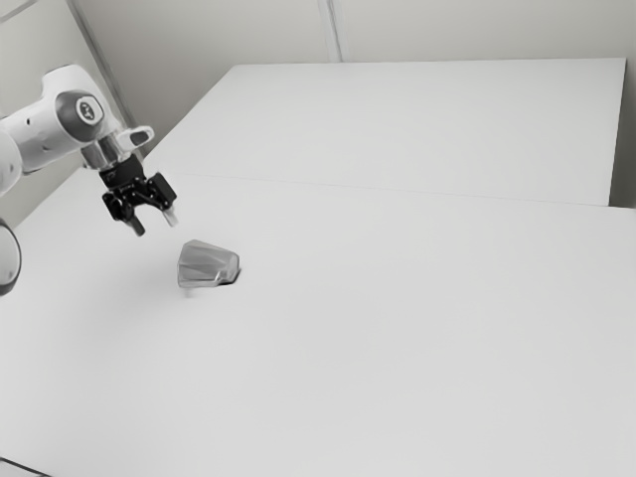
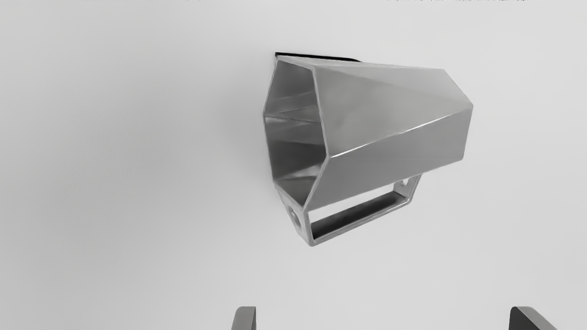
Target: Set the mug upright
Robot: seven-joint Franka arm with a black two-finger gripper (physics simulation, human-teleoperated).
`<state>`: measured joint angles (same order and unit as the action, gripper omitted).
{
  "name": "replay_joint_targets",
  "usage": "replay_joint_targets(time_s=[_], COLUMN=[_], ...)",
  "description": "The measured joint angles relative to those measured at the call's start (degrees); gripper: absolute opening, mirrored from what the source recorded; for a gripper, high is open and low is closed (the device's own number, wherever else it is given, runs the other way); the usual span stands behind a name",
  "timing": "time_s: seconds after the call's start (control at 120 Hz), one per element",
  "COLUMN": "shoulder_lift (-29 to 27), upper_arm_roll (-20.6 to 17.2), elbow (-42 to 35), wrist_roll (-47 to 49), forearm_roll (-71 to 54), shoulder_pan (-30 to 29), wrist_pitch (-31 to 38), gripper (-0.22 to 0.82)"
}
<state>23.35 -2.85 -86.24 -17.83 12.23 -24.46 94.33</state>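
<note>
Faceted, smooth metallic-looking mug (image 2: 390, 110) on side; angular loop handle (image 2: 362, 220).

I saw a faceted, silver-grey metallic mug (image 2: 390, 110) lying on its side on the smooth, pale grey table (image 2: 114, 183), its angular loop handle (image 2: 357, 214) facing my two grey, flat-tipped fingers (image 2: 245, 319), spread wide and clear of it.

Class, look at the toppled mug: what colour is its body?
The mug is plain metallic grey, seen best in the wrist view.
</note>
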Motion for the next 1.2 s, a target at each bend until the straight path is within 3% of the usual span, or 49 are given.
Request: replay_joint_targets(time_s=[0.4,1.2], shoulder_lift=[4.95,11.42], upper_arm_roll=[-0.05,-0.05], elbow=[0.00,-2.89], wrist_roll=[-8.52,-21.49], forearm_roll=[7.36,29.13], shoulder_pan=[-1.79,-3.31], wrist_pitch=[3.98,4.71], gripper=[0.60,0.58])
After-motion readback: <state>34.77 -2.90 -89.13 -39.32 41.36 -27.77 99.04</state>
